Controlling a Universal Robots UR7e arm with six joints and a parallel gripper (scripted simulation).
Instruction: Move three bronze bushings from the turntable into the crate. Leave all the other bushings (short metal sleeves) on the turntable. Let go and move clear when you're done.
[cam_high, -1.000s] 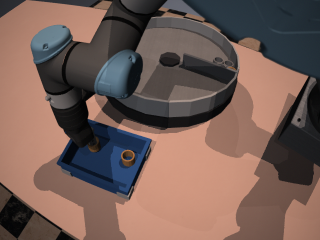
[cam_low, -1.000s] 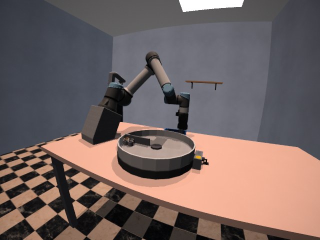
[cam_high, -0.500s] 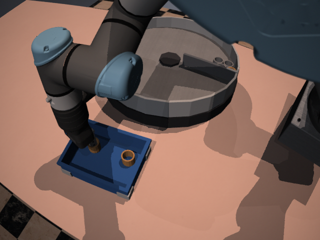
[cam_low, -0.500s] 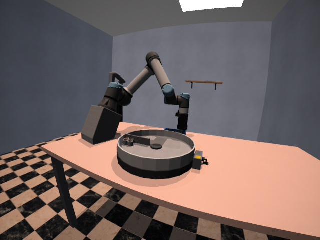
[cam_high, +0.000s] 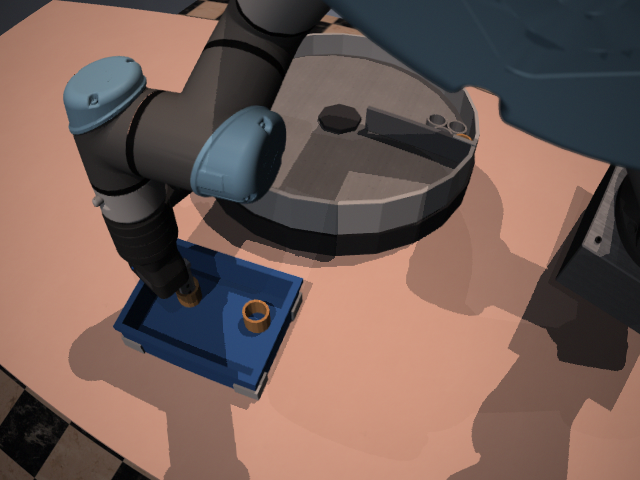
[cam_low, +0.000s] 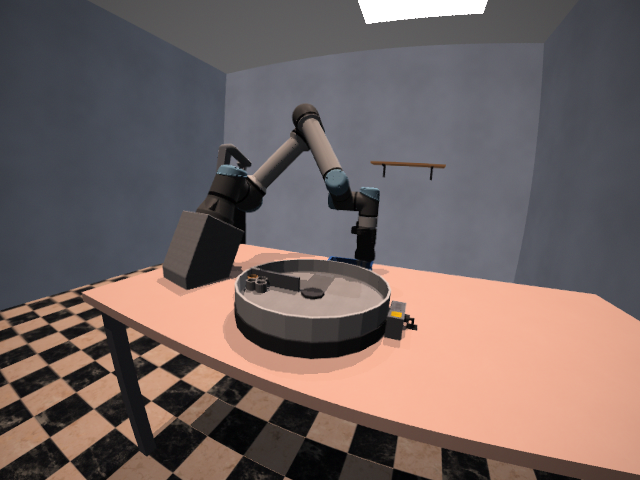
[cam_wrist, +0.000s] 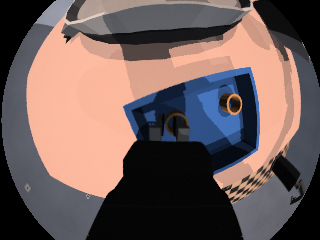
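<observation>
Since two bronze bushings must share the crate (cam_high: 178, 363) (cam_low: 341, 258) (cam_wrist: 254, 115), one (cam_high: 256, 324) (cam_wrist: 224, 103) stands toward its four o'clock in the top view. The other (cam_high: 190, 300) (cam_wrist: 170, 116) is at ten, by the gripper (cam_high: 186, 287) (cam_low: 364, 257) (cam_wrist: 168, 120), its fingers slightly parted, apparently to release it. Beyond, a third (cam_high: 463, 136) (cam_low: 252, 277) sits at the turntable's (cam_high: 382, 223) (cam_low: 311, 330) (cam_wrist: 160, 25) three o'clock, beside grey ones (cam_high: 436, 120) (cam_low: 260, 285).

dim overhead light, hard shadows, wrist view bowed at edges.
</observation>
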